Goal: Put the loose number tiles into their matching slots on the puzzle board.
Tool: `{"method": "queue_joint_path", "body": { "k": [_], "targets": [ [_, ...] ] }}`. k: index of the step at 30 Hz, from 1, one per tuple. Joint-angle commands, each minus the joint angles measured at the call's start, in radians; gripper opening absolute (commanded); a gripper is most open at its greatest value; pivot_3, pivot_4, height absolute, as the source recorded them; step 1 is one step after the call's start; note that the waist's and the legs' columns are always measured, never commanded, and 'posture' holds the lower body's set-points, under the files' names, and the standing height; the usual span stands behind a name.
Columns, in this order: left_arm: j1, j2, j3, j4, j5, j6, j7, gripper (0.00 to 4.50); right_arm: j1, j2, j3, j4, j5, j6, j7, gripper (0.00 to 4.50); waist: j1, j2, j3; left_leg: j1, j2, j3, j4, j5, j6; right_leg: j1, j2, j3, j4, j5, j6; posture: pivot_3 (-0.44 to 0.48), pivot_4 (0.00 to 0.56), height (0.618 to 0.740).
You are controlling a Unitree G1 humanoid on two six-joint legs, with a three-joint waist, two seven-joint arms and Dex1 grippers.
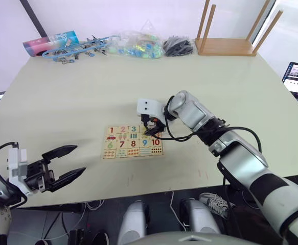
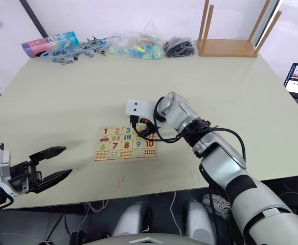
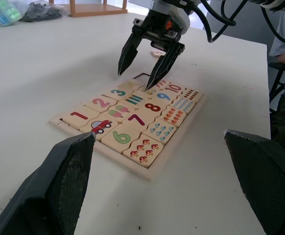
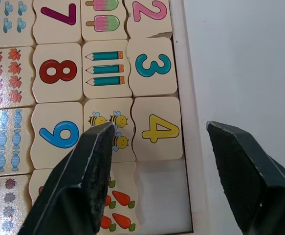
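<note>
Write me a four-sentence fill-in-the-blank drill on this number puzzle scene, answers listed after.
1. The right gripper hangs over the puzzle board with its fingers ____.
2. In the right wrist view, the slot beside the yellow 4 tile is ____.
3. The digit on the teal tile is ____.
4. The left gripper, off the board, holds ____.

Answers: open; empty; 3; nothing
</note>
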Motion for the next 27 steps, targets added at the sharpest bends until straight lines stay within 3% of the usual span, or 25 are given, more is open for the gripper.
{"method": "queue_joint_path", "body": {
  "k": [1,10,22,27],
  "targets": [
    [0.0,0.006,0.032,-0.005,0.001,-0.011,-0.007,4.5,-0.024,-0.015,-0.03,-0.025,0.003,-0.008,0.013,3.14,0.0,0.0,0.0,0.0,0.0,0.0,0.0,0.0,0.0,0.0,0.0,0.0,0.0,0.0,0.0,0.0,0.15,0.737],
    [0.004,0.007,0.018,-0.007,0.044,0.028,0.084,4.5,0.087,-0.147,-0.118,-0.248,0.084,0.032,0.064,3.14,0.003,-0.001,0.0,0.0,0.0,-0.001,0.0,0.0,0.0,0.0,0.0,0.0,0.0,0.0,0.0,0.0,0.15,0.737],
    [-0.045,-0.002,0.025,0.058,0.11,0.001,0.176,4.5,0.448,-0.292,-0.38,-0.686,0.297,0.005,-0.026,3.14,0.006,-0.001,0.0,0.0,0.0,0.0,0.0,0.0,0.0,0.001,0.0,0.0,0.0,0.0,0.0,0.0,0.15,0.737],
    [-0.05,0.006,0.016,0.078,0.111,0.015,0.164,4.5,0.607,-0.336,-0.564,-0.786,0.433,-0.028,-0.057,3.14,0.012,-0.002,0.0,0.0,0.0,0.0,0.0,0.0,0.0,0.001,0.0,0.0,0.0,0.0,0.0,0.0,0.15,0.737]
  ]
}}
